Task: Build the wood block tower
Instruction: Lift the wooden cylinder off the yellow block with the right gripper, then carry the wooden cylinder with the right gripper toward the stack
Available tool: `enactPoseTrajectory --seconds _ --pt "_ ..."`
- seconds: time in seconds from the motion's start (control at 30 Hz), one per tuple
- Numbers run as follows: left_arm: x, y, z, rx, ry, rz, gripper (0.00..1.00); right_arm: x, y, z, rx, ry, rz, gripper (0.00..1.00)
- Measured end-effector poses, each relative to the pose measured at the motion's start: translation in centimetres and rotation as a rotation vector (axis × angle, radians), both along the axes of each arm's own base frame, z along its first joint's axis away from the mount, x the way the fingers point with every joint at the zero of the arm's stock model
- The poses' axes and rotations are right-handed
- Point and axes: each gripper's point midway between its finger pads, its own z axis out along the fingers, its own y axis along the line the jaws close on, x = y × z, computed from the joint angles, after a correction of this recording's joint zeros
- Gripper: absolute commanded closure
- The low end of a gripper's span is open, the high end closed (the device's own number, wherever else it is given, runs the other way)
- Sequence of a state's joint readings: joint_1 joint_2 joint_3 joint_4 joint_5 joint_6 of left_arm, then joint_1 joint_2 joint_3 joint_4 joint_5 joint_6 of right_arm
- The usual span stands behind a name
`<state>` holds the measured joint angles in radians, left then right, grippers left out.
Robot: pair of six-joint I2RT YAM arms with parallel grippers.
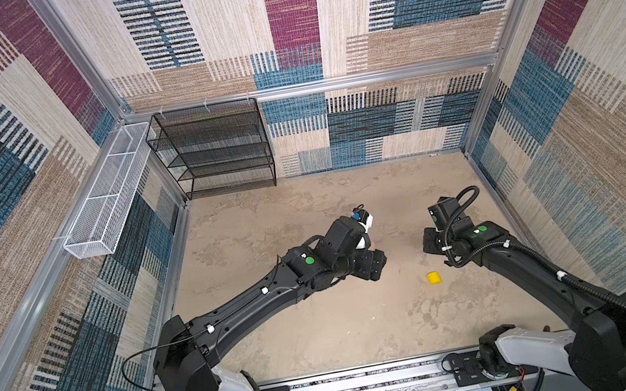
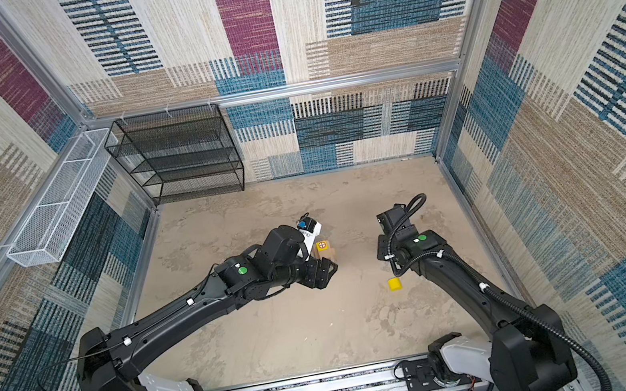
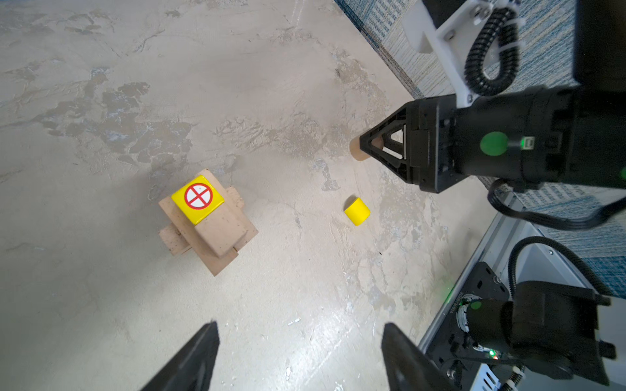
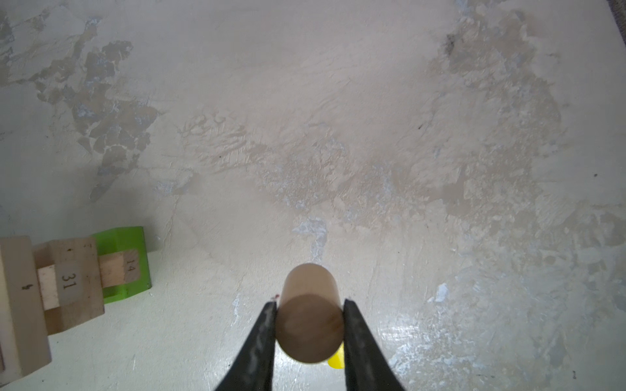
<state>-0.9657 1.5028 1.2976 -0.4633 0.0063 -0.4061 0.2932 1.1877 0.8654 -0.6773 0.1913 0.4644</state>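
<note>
A mottled beige tabletop (image 1: 323, 329) enclosed by patterned fabric walls is seen from above, with two black robot arms reaching in from the near edge. The wood block tower (image 3: 206, 223) stands near the middle of the tabletop, just beyond the left arm's wrist in a top view. It is made of tan bricks laid crosswise, and a green oblong block (image 4: 125, 243) is seen at its base in the right wrist view. On top, a red-marked yellow cube (image 3: 198, 199) and a small tan block (image 3: 221, 234) are set side by side, touching. The left pincer (image 3: 300, 326) is held above the tabletop to one side of the tower, its fingers spread wide with nothing between them. The right pincer (image 4: 310, 304) is clamped on a tan round piece (image 4: 310, 325), which is gripped across its curved sides and held above the tabletop, well apart from the tower. A yellow cylinder (image 3: 356, 211) lies on its side on the tabletop between the tower and the right arm, touched by neither pincer. A black mesh shelf (image 1: 218, 147) stands in the far left corner, and a white wire basket (image 1: 105, 194) is fixed to the left wall
</note>
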Motion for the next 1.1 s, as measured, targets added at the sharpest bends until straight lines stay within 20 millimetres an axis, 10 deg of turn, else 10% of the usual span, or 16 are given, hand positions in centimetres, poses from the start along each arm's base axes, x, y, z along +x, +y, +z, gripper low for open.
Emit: enactPoseTrajectory --seconds 0.47,1.1 --pt "0.0 0.1 -0.4 -0.017 0.022 0.002 0.2 -0.6 0.5 1.9 0.053 -0.034 -0.014 1.0" --pt "0.4 2.3 0.1 -0.032 0.01 0.041 0.2 0.7 6.9 6.6 0.142 -0.104 0.098 1.0"
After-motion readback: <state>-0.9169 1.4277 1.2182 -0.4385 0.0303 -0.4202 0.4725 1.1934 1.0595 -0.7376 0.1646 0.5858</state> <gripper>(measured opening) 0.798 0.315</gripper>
